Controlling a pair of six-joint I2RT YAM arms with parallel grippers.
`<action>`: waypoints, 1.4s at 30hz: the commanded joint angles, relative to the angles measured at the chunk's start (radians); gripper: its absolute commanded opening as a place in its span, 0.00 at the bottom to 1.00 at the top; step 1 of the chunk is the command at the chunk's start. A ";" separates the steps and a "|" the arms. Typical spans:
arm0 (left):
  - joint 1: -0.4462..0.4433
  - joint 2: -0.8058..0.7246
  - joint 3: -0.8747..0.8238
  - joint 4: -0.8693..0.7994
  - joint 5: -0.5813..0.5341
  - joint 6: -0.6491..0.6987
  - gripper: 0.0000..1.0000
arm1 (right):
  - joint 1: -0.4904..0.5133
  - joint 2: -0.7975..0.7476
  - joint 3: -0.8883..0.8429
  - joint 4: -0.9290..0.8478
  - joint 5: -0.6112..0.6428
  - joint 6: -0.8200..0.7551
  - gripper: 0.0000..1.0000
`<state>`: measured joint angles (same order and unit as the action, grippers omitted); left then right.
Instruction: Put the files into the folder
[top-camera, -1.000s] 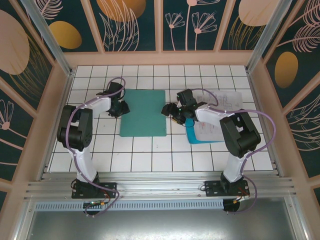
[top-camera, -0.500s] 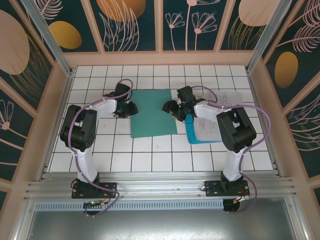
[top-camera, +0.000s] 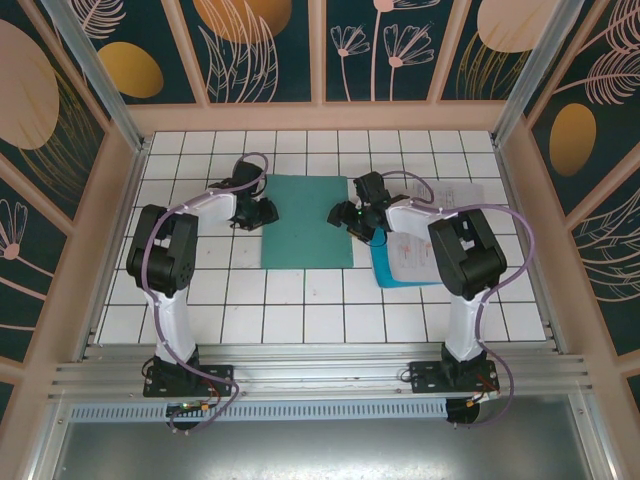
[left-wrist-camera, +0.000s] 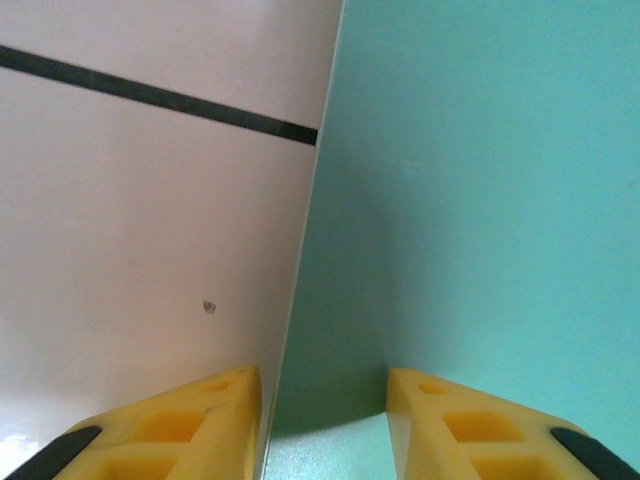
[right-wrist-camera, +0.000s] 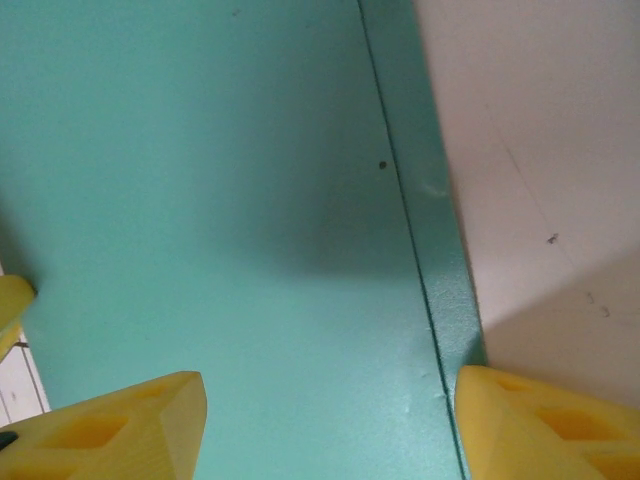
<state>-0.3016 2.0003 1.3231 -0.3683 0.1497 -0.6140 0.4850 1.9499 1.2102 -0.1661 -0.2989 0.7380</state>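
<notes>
My left end effector (top-camera: 264, 212) sits low over the white-tiled counter (top-camera: 300, 310) at the left edge of the folder (top-camera: 308, 225). In the left wrist view its two yellow fingers (left-wrist-camera: 170, 425) stand partly apart. One is over bare tile and the other over the teal-green card, with the folder's edge running up between them. Nothing is clamped between them. My right end effector (top-camera: 343, 215) is at the opposite, right edge of the folder. Its fingers (right-wrist-camera: 120, 425) are spread wider, one over the card and one over the pale counter, and they have hold of nothing either. There the right wrist view shows a thin dark line just inside the folder's edge, with a narrow strip of the same teal beyond it. The folder lies flat in the middle of the counter between my two arms. The files (top-camera: 458, 196) lie to the right of it, beyond my right arm. One printed white sheet rests on a bright cyan sheet (top-camera: 385, 272) and more white paper shows further back. My right forearm crosses over them, so I cannot tell how many sheets there are.
</notes>
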 joint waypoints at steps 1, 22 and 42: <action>-0.009 0.023 0.031 -0.020 -0.001 -0.011 0.40 | -0.005 0.021 0.033 -0.022 0.020 -0.020 0.67; -0.225 -0.446 -0.421 0.118 0.068 -0.923 0.69 | 0.025 0.062 0.030 -0.162 0.100 0.013 0.63; -0.315 -0.401 -0.575 0.426 -0.025 -1.264 0.71 | 0.026 0.073 0.043 -0.171 0.092 0.011 0.63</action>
<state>-0.6090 1.5810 0.7521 0.0017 0.1474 -1.8462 0.5056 1.9770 1.2572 -0.2379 -0.2348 0.7399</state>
